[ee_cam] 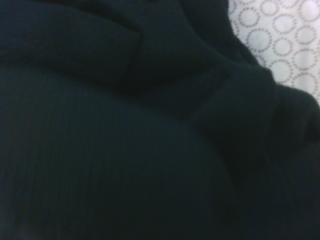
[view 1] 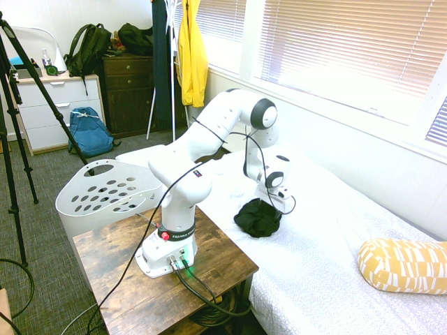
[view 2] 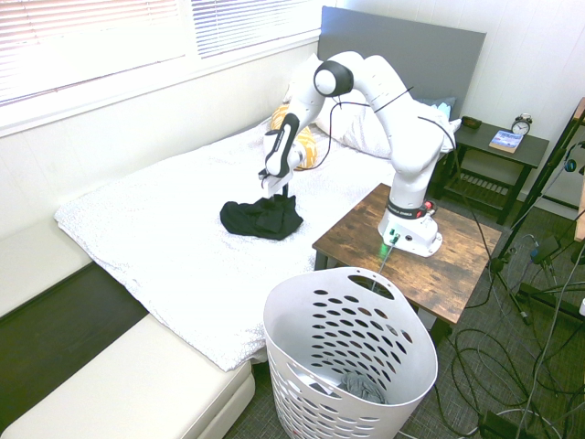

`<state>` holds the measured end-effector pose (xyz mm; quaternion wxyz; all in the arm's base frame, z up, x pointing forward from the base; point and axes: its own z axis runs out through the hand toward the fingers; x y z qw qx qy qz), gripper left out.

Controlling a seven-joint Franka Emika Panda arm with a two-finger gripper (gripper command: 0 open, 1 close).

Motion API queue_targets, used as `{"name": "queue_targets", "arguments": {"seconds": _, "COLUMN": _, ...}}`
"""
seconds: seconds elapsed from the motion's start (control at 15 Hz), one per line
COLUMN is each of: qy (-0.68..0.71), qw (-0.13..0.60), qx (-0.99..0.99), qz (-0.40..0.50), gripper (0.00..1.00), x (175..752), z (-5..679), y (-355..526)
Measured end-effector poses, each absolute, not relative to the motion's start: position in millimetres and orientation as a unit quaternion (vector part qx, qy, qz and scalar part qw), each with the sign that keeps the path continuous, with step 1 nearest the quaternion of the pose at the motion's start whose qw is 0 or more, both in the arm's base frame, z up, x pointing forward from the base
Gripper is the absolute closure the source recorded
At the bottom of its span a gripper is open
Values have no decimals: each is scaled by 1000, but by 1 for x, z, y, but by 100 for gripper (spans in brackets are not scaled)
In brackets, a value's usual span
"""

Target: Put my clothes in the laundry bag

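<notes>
The clothes (view 1: 257,218) (view 2: 260,218) are one crumpled black garment lying on the white bed, near the edge by the wooden table. My gripper (view 1: 274,204) (view 2: 277,194) points straight down onto the top of the garment, its fingers open and reaching into the folds. In the wrist view the dark ribbed fabric (ee_cam: 125,125) fills nearly the whole picture, with a corner of dotted bedcover beside it. The laundry bag (view 1: 105,192) (view 2: 347,320), a white plastic basket with oval holes, stands on the floor next to the table, apart from the garment.
The wooden table (view 1: 216,265) (view 2: 457,256) sits beside the bed (view 1: 335,230), next to the basket. A yellow patterned pillow (view 1: 404,264) lies further along the bed. Some grey fabric (view 2: 361,384) lies in the basket's bottom. A yellow jacket (view 1: 192,56) and a blue backpack (view 1: 91,130) are across the room.
</notes>
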<state>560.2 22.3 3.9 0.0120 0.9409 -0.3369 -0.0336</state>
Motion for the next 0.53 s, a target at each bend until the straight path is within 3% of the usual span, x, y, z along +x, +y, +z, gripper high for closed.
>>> {"name": "queue_targets", "arguments": {"seconds": 0.07, "qy": -337, "qw": 11, "qx": 941, "qz": -38, "gripper": 0, "x": 561, "z": -15, "y": 17}}
{"name": "queue_targets", "arguments": {"seconds": 0.13, "qy": -338, "qw": 10, "qx": 940, "qz": -40, "gripper": 100, "x": 563, "z": -25, "y": 11}}
{"name": "queue_targets", "arguments": {"seconds": 0.53, "qy": -344, "qw": -8, "qx": 938, "qz": -35, "gripper": 100, "x": 571, "z": -22, "y": -4}}
